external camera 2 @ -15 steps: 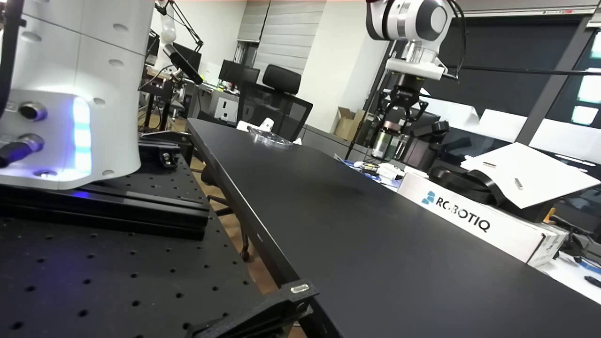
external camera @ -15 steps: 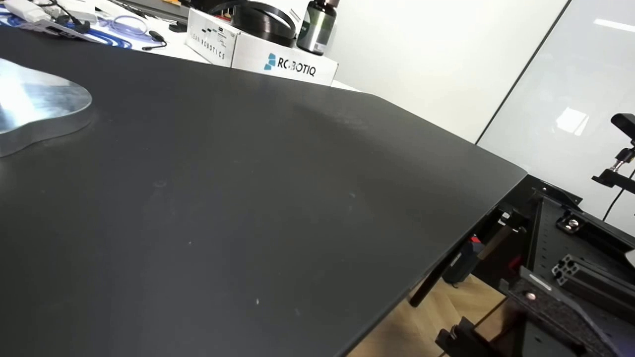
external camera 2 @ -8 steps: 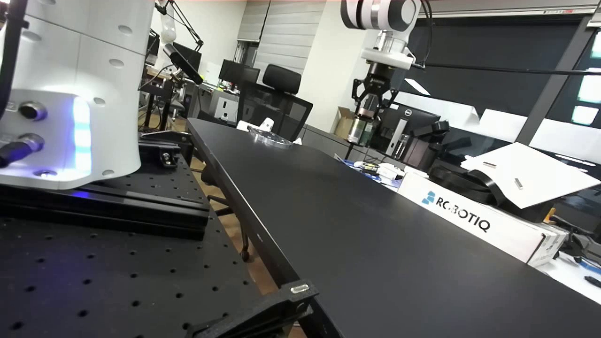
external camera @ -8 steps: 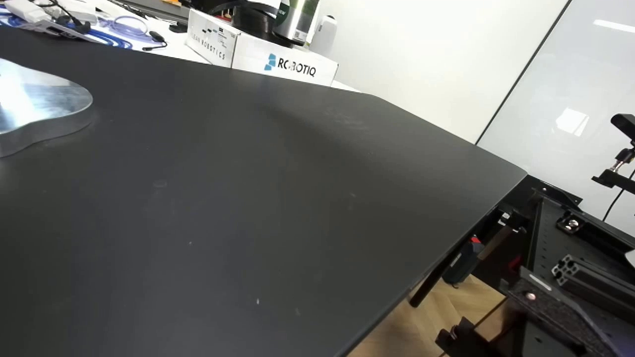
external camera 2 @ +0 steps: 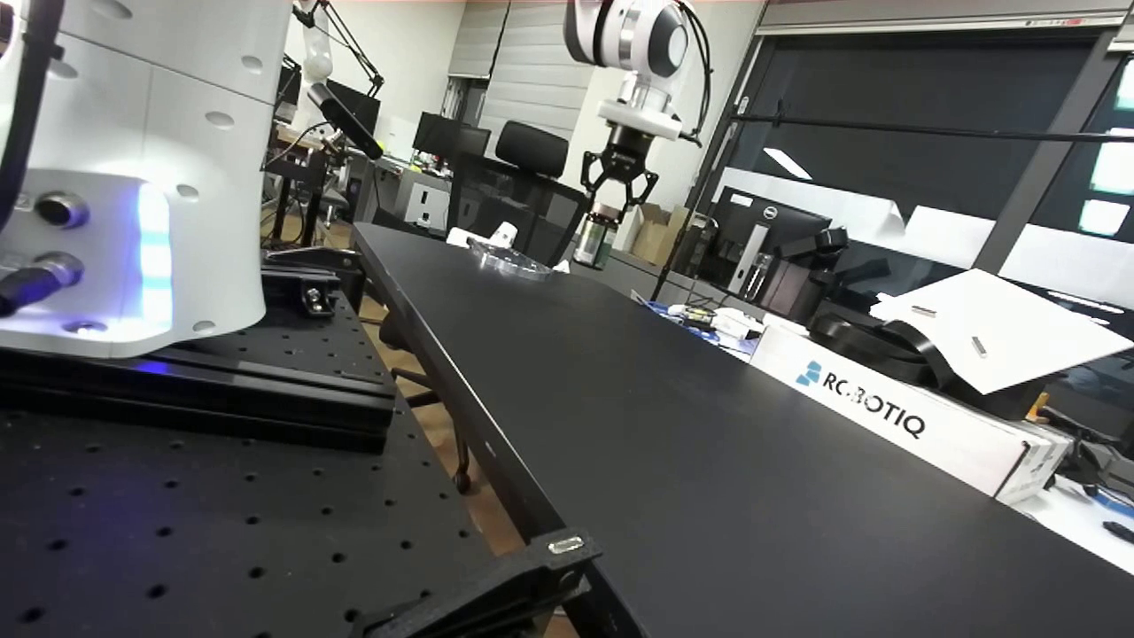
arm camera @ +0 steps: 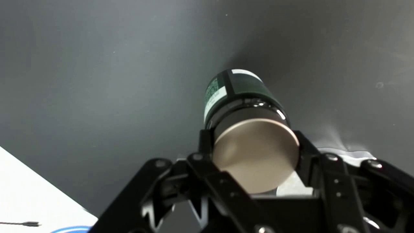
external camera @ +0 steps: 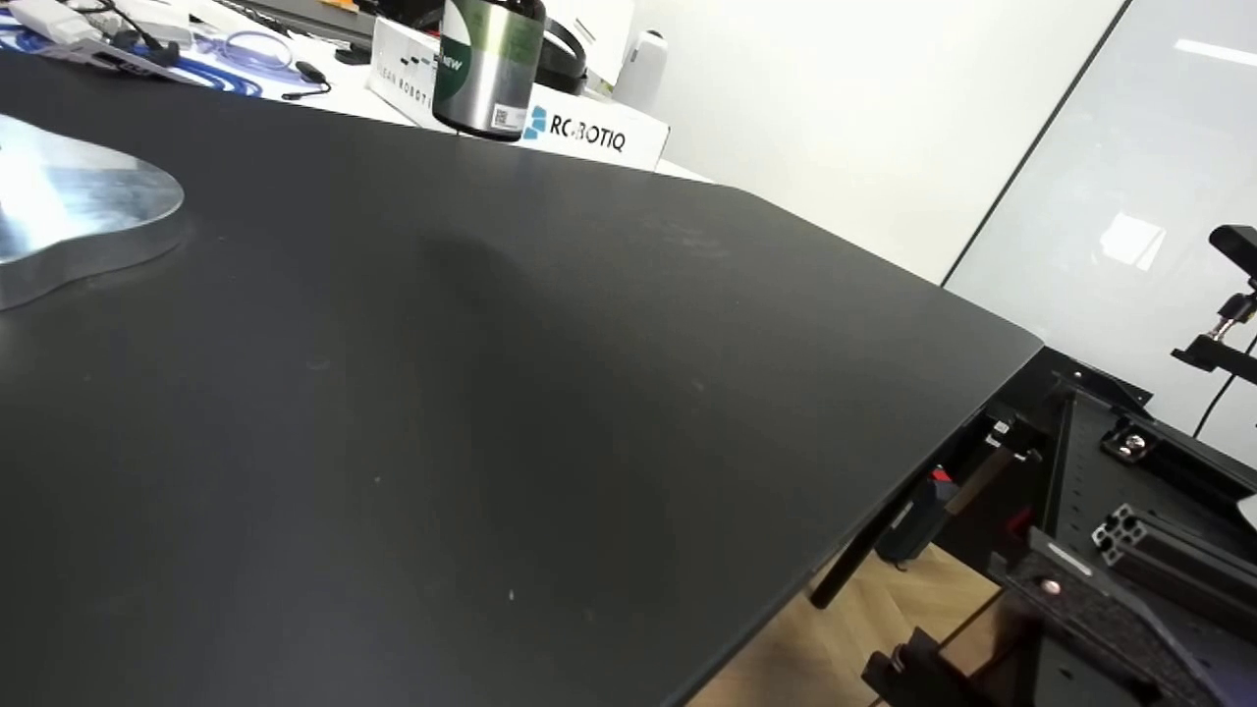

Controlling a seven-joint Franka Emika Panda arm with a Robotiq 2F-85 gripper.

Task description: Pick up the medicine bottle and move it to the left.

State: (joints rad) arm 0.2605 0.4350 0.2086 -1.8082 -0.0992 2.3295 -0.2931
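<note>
The silver-and-green cylindrical medicine bottle (external camera: 488, 71) hangs above the matte black tabletop (external camera: 550, 393), upper left of centre in an exterior view, with the black two-fingered gripper (arm camera: 254, 144) pinching its round tan cap (arm camera: 256, 158) from both sides. It should handle as stiff and fairly light, its smooth wall likely slippery, so the cap's sides look a sensible hold. Against half a second ago, the bottle sits farther left in both exterior views, and in an exterior view now covers part of the lettered front of the white cardboard box (external camera: 599, 128).
</note>
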